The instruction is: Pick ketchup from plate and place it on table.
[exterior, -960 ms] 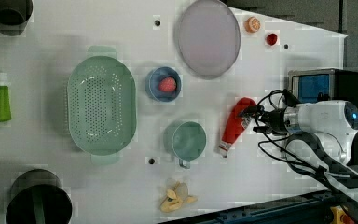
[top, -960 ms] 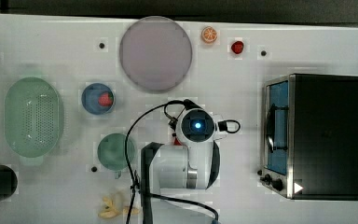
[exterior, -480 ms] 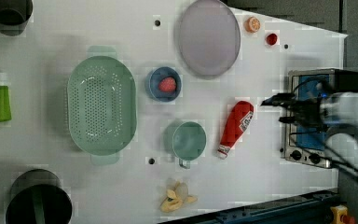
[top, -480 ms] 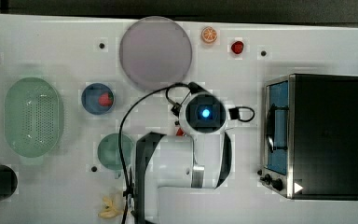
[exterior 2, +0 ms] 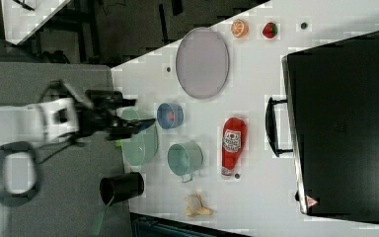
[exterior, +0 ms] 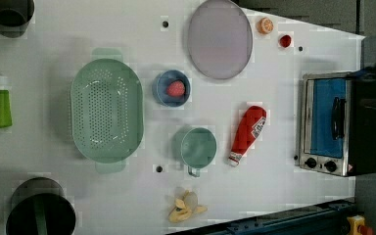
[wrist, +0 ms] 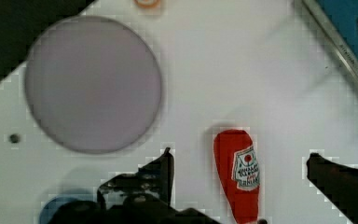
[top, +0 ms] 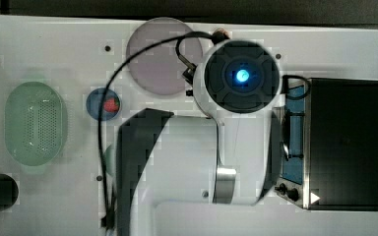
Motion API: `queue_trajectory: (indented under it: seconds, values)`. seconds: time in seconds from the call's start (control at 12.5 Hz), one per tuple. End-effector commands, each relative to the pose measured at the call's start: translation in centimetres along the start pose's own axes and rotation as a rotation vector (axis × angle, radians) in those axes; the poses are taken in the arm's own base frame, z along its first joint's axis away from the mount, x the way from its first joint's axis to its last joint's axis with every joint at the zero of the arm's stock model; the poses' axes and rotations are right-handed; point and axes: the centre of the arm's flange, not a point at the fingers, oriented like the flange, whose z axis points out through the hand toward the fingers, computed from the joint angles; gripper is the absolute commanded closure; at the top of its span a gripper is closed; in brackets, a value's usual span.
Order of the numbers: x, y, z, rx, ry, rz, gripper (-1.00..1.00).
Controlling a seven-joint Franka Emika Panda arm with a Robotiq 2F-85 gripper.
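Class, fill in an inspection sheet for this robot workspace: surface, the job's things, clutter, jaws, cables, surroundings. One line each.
Surface: white table with small dark screw holes.
Job's things: ketchup lies flat on the table, off the plate, which is bare.
Clutter: green colander, blue bowl holding a red ball, green cup, banana peel, toaster oven, orange slice, red berry, green bottle, two dark containers.
Jaws: gripper open, holding nothing, with the ketchup below between the fingers.
Cables: black cable looping along the arm.
Surroundings: dark floor beyond the table edge.
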Motion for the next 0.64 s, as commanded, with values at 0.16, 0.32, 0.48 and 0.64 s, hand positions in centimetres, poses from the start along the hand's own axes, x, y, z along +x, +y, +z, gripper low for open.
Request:
queue_trajectory:
  seconds: [0.16,0.32,0.48,0.64]
  values:
    - [-0.6,1.0,-5.1,-0.042,-0.075,0.085,-1.0]
    - [-0.9,1.2,-6.1,-0.059,-0.096,0.084,-1.0]
    - [-0.8,1.2,-5.9,-0.058,-0.095,0.084,-1.0]
    - [-0.8,1.2,-5.7,-0.061,-0.1,0.084,-1.0]
